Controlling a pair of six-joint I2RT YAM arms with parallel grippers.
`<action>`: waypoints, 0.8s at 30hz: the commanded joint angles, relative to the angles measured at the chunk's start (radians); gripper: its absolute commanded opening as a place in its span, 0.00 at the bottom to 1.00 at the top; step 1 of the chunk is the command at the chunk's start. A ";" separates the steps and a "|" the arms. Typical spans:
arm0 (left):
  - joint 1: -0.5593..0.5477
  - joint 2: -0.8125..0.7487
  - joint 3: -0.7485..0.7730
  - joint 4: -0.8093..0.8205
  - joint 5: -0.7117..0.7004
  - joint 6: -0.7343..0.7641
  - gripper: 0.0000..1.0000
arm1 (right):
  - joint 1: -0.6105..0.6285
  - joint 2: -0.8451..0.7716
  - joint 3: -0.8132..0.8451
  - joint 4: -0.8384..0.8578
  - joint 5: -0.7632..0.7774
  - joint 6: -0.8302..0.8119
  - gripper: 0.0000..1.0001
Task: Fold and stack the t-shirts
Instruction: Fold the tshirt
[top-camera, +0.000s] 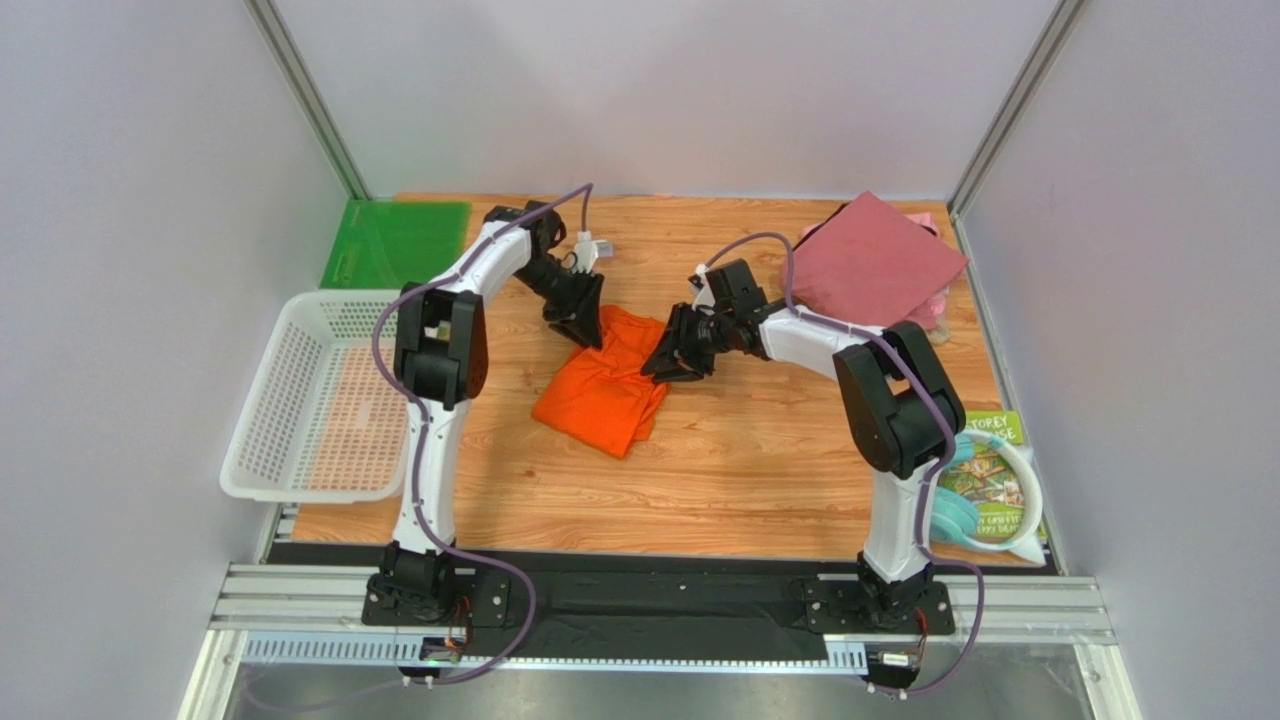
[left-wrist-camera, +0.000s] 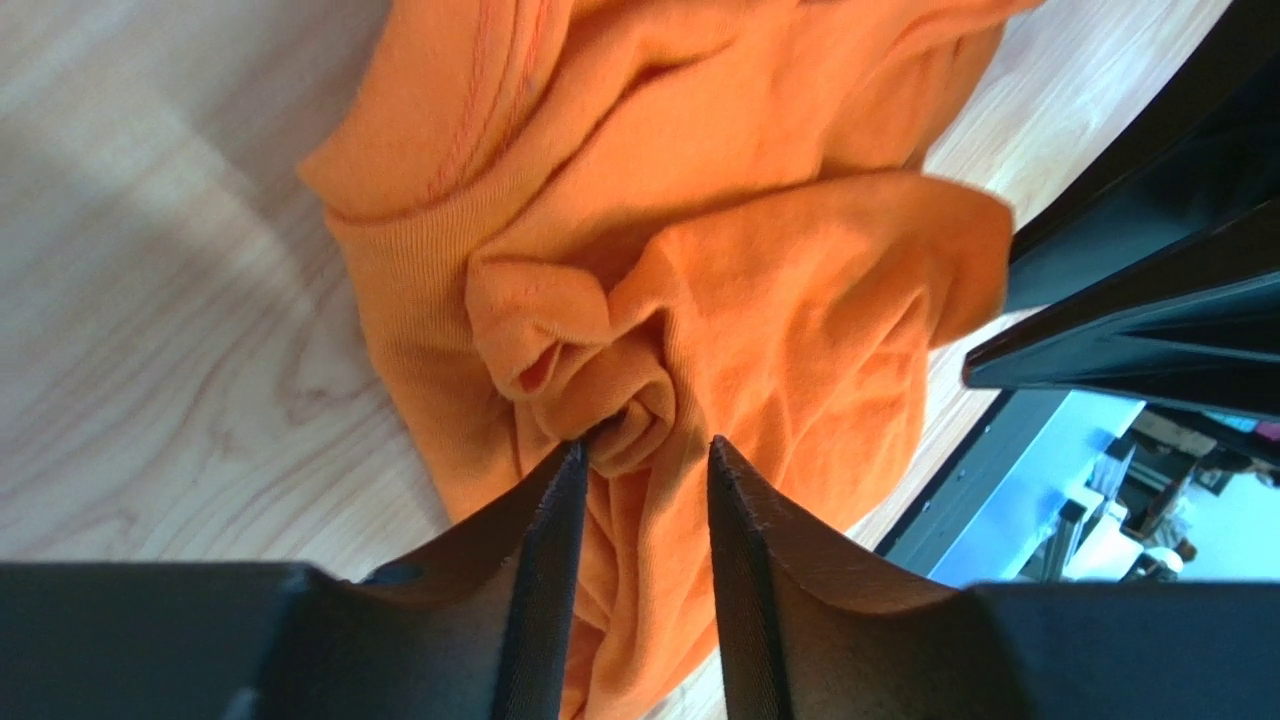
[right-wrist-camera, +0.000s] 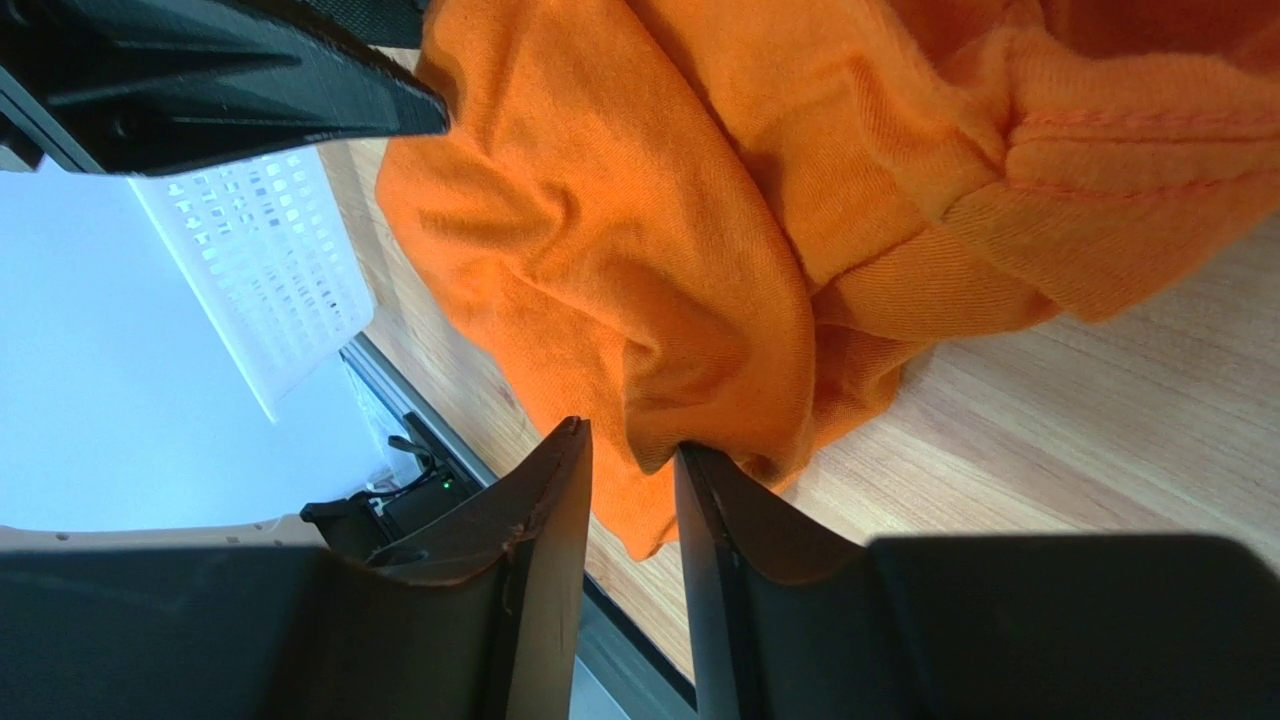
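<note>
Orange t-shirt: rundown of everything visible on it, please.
The orange t-shirt is soft knit cloth, loosely folded into a wrinkled bundle on the wooden table. A ribbed, stitched band shows. The left gripper is closing on a bunched fold at its far left edge; the right gripper is closing on another fold at its far right. Nothing else touches it.

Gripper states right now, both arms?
Left gripper: closing on the orange t-shirt.
Right gripper: closing on a fold of the same orange t-shirt.
</note>
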 joint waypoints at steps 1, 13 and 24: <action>-0.011 0.021 0.064 0.019 0.051 -0.023 0.35 | 0.000 0.014 0.034 0.035 -0.019 -0.014 0.30; -0.011 -0.008 0.068 -0.014 0.083 -0.019 0.00 | 0.000 -0.018 0.024 0.024 -0.015 -0.035 0.00; -0.008 -0.158 0.060 -0.039 0.112 -0.017 0.00 | -0.005 -0.162 0.030 -0.077 0.054 -0.104 0.00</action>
